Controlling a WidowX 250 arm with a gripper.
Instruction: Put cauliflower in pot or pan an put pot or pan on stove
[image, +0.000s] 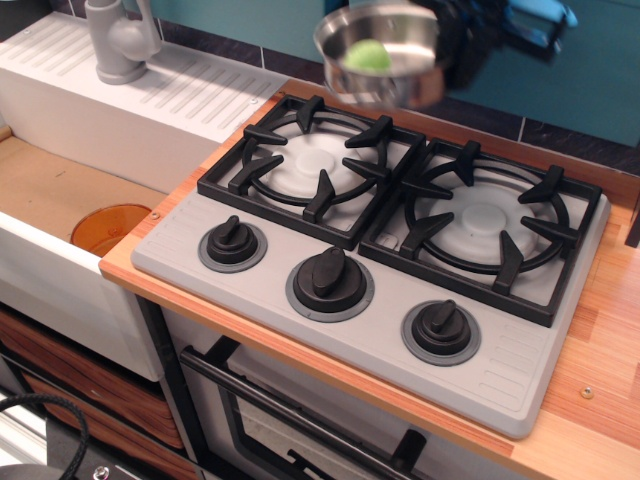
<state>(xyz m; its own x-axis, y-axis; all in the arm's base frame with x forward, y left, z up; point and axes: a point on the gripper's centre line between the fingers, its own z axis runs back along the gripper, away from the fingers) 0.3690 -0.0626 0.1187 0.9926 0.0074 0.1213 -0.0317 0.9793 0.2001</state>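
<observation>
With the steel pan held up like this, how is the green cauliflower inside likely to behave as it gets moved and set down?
The cauliflower lies loose in the tilted pan, so it probably slides or rolls toward the lower side. The shiny steel looks slippery, offering little grip. It seems small and light, so a hard landing on the stove grates might bounce it.

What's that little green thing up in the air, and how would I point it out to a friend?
Start at the grey toy stove with two black burner grates. Above its back edge, a shiny steel pan hangs in the air, held by the dark gripper. The small light-green cauliflower lies inside it, the only green thing there.
</observation>
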